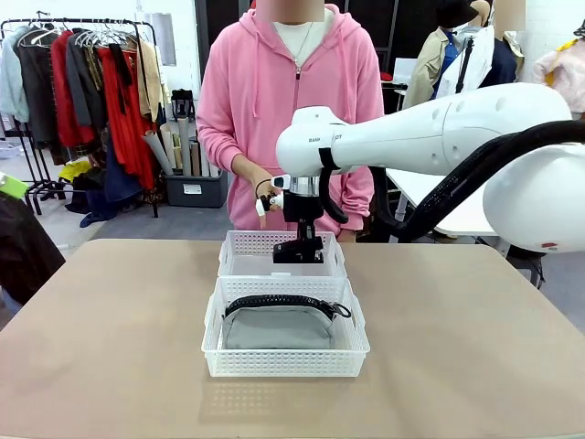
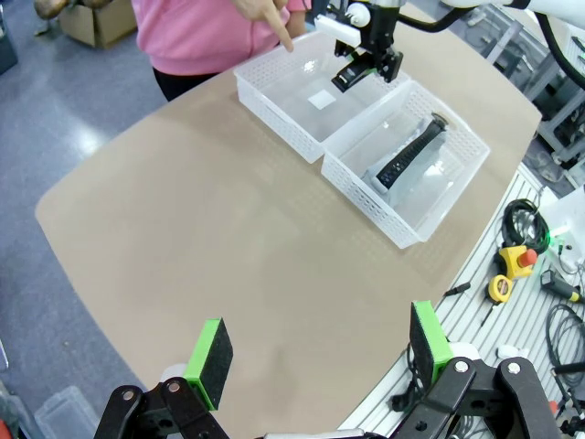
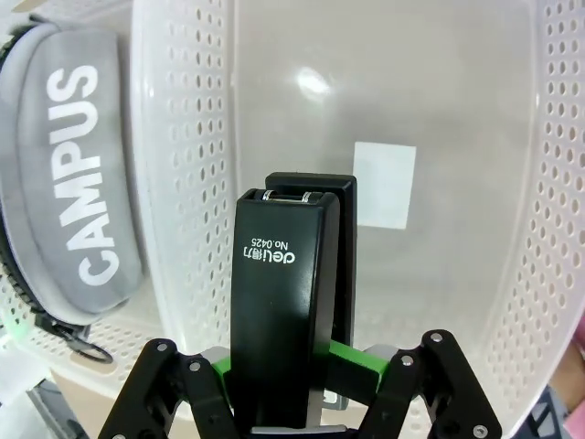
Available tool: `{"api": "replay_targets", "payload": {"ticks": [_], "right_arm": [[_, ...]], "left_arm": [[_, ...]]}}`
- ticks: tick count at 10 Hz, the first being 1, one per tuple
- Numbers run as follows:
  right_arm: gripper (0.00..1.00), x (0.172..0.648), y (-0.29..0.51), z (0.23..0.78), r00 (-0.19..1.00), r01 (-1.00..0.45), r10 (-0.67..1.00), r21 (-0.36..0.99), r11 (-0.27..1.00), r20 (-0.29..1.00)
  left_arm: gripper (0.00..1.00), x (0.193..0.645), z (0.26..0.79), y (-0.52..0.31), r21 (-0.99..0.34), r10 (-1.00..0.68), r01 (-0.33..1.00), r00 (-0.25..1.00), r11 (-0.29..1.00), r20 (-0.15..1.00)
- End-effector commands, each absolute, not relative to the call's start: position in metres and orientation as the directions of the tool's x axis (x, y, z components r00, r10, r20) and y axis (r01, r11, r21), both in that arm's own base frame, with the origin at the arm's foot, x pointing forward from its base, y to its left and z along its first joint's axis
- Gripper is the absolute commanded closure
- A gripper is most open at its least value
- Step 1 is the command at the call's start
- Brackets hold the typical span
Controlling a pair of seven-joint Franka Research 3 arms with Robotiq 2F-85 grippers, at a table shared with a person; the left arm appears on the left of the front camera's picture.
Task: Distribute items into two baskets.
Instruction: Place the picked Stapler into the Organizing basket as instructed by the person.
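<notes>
Two baskets sit side by side at the middle of the tan table [image 1: 110,347], touching along their long walls: the larger basket [image 1: 285,362] nearer my side and the smaller basket [image 1: 239,245] toward the person [image 1: 291,91] in a pink hooded top at the far edge. The grey pouch [image 1: 279,327] already lies in the larger basket, zipper uppermost, so I judge that half of the sorting done. My right gripper [image 1: 303,249] hangs over the smaller basket with its green pads clenched on the black stapler [image 3: 292,311], which, seen from the right wrist, points down toward the clear floor and its white label [image 3: 384,186]. I judge the step in hand to be the placing of the stapler; the next move calls for a short descent inside the lattice walls and then a release, kept apart from the person's hand [image 1: 267,194] just behind the gripper. My left gripper [image 2: 320,361] stands released and idle above the near table edge, well apart from the baskets. Beyond the table are a clothes rack [image 1: 82,82] and, beside my left arm, a bench strewn with cables [image 2: 539,274].
</notes>
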State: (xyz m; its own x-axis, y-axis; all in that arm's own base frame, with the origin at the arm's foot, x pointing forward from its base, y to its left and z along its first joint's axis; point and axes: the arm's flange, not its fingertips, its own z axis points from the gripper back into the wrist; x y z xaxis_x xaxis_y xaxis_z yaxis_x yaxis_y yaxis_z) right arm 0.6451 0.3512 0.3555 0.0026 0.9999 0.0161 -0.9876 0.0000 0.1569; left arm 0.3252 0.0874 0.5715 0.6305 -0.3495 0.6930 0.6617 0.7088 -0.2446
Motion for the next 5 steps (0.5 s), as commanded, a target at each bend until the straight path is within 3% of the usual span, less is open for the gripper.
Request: {"api": "replay_targets", "payload": {"ticks": [1, 5], "right_arm": [[1.0, 0.65, 0.352, 0.352, 0.013, -0.988, 0.998, 0.153, 0.004, 0.059], [1.0, 0.663, 0.35, 0.334, 0.009, -0.983, 0.996, 0.184, -0.007, 0.085]], "left_arm": [[0.0, 0.326, 0.571, 0.088, -0.242, -0.35, 0.674, 0.615, 0.698, 0.707], [0.0, 0.326, 0.571, 0.088, -0.242, -0.35, 0.674, 0.615, 0.698, 0.707]]}}
